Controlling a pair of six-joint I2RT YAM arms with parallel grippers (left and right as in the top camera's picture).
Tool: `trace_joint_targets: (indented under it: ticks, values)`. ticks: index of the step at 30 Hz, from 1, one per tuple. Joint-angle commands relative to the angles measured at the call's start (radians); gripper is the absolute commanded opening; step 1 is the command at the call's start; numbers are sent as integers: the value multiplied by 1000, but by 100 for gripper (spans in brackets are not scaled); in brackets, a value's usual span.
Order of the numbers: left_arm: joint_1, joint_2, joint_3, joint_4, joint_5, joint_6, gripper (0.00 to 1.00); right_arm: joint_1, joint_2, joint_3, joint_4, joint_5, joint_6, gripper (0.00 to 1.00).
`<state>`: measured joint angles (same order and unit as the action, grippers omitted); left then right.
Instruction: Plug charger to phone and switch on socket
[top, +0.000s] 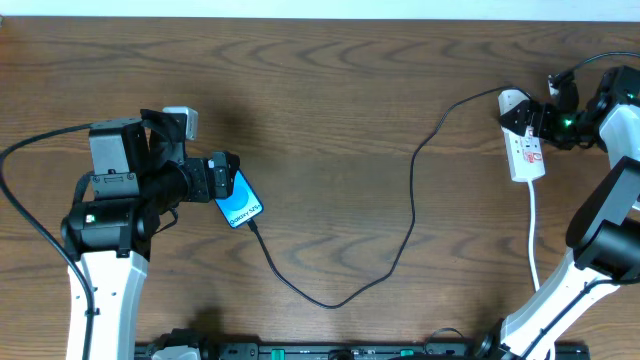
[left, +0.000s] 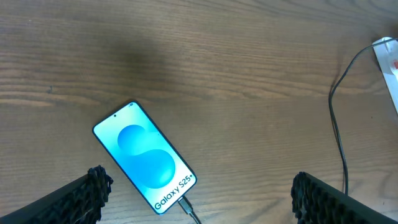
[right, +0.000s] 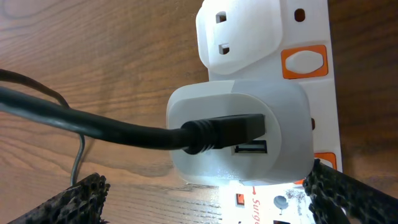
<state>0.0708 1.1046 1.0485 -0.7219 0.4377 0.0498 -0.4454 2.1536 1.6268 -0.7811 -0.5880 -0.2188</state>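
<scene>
The phone (top: 240, 203) lies flat on the wooden table with its blue screen up; it also shows in the left wrist view (left: 144, 157). The charger cable (top: 412, 210) runs from the phone's lower end across the table, and its connector tip (left: 186, 205) sits in the phone's port. The cable's other end (right: 217, 132) is plugged into a white adapter (right: 280, 112) seated on the white socket strip (top: 526, 150). My left gripper (left: 196, 199) is open, high above the phone's upper end. My right gripper (right: 205, 196) is open, close over the strip beside the adapter.
The strip's thick white cord (top: 532, 240) runs toward the front edge on the right. Orange switches (right: 304, 61) sit along the strip's side. The black cable (left: 339, 124) loops across the table's middle.
</scene>
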Motion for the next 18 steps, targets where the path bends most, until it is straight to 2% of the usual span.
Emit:
trace_joint_targets:
  ticks: [1,18]
  values:
    - [-2,5,-3,0,-13,10,95,15,25,-14,1,-17,-6,99]
    - [-2,5,-3,0,-13,10,95,15,25,-21,8,-24,5,99]
